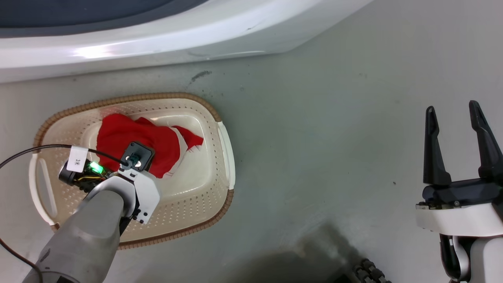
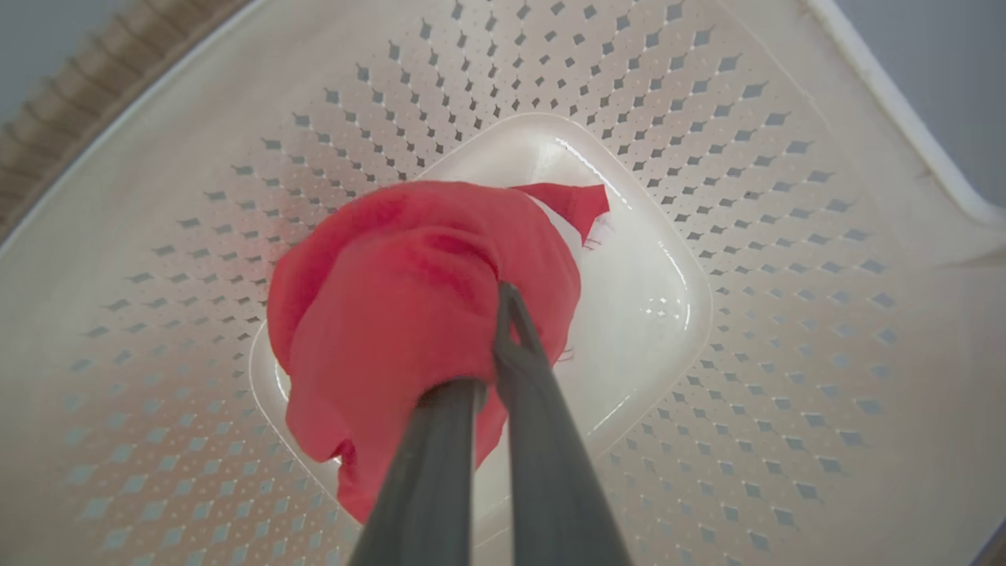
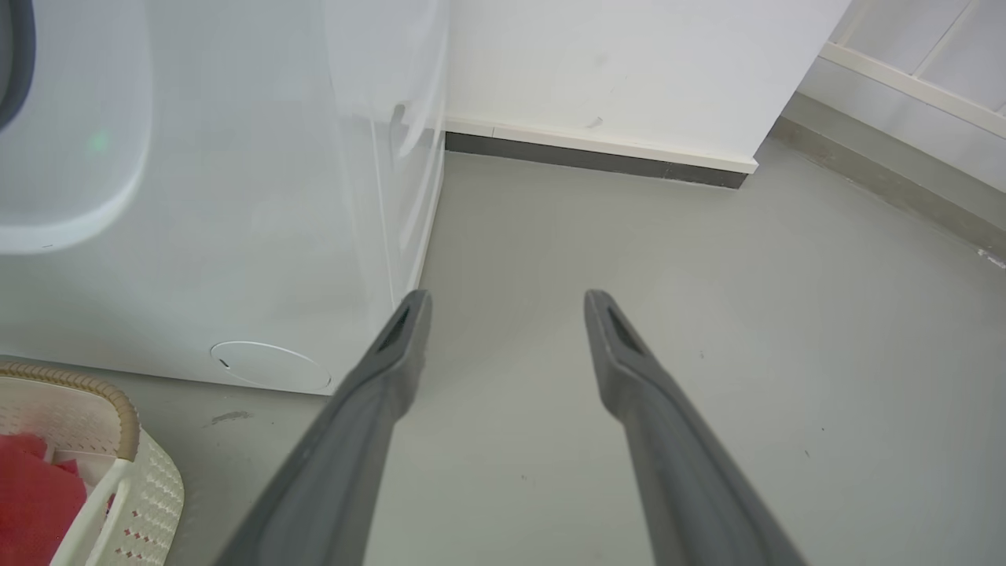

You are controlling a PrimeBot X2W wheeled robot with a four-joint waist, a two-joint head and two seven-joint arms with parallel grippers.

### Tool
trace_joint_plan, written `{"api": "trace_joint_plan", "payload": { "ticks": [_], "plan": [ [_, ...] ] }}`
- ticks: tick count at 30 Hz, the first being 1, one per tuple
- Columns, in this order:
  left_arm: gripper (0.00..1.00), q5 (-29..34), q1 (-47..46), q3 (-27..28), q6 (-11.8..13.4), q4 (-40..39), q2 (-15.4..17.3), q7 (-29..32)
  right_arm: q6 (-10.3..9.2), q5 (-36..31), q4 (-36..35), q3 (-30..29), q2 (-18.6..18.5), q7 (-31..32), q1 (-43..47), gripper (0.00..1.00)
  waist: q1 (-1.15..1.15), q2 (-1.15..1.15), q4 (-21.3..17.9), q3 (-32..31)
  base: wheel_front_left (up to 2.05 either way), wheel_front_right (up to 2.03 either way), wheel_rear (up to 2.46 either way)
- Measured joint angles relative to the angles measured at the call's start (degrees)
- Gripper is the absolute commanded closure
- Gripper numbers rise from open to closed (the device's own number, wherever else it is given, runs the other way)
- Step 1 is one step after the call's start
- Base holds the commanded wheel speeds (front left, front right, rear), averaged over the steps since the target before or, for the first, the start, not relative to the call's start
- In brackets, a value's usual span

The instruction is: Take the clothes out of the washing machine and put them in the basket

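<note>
The cream basket [image 1: 196, 204] with a brown rim stands on the grey floor in front of the white washing machine [image 1: 157, 39]. A red garment of the clothes [image 1: 118, 137] lies bunched in it. My left arm reaches down into the basket. In the left wrist view my left gripper [image 2: 497, 330] is shut on the red cloth [image 2: 393, 314], which rests on the basket's floor [image 2: 644, 299]. My right gripper [image 1: 452, 108] stands open with nothing in it over bare floor at the lower right. Its wrist view shows the right gripper [image 3: 507, 299], the washer's side [image 3: 236, 236], the basket's corner [image 3: 134, 440] and red cloth [image 3: 31, 495].
A black cable [image 1: 39, 149] loops over the basket's left side to my left wrist. Beyond the washer a white wall with a dark baseboard [image 3: 597, 161] closes the far end. Part of my base [image 1: 369, 271] shows at the bottom edge of the head view.
</note>
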Motion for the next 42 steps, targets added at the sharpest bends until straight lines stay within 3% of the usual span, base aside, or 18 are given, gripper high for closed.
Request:
{"api": "trace_joint_plan", "payload": {
  "ticks": [3, 5, 15, 23, 30, 42],
  "plan": [
    [1.0, -0.77, -0.55, 0.46, -0.01, 1.7, -0.85, 0.0, 0.0, 0.04, -0.18, -0.18, 0.0, 0.0, -0.03, 0.0, 0.0, 0.0, 0.02, 1.01, 0.0, 0.0, 0.0],
    [0.0, -0.78, -0.99, 0.56, 0.07, 2.04, -1.31, 0.0, 0.0, 0.01, -0.12, -0.23, 0.01, 0.0, -0.13, 0.0, 0.0, 0.0, 0.29, 1.17, 0.0, 0.0, 0.0],
    [0.0, -1.21, 1.41, 2.0, 1.18, -1.05, -1.9, 0.0, 0.0, -0.65, 2.16, 0.15, 0.01, 0.0, -1.29, 0.0, -0.01, 0.0, 1.3, -3.53, 0.0, 0.0, 0.0],
    [0.0, -2.16, 7.56, 5.78, 1.63, -8.33, -2.78, 0.0, 0.0, -1.21, 4.89, -0.3, 0.02, 0.0, -0.79, 0.0, -0.01, 0.0, 2.44, -10.87, 0.0, 0.0, 0.0],
    [0.0, -2.98, 14.92, 13.17, 2.81, -18.27, -2.99, 0.0, 0.0, -1.77, 7.09, -1.6, 0.02, 0.0, 1.29, 0.0, -0.02, 0.0, 4.16, -17.75, 0.0, 0.0, 0.0],
    [0.0, 2.42, 27.64, 23.71, 2.88, -31.83, -3.66, 0.0, 0.0, -1.62, 9.79, -1.21, 0.02, 0.0, 4.16, 0.0, -0.03, 0.0, 5.62, -27.96, 0.0, 0.0, 0.0]
  ]
}}
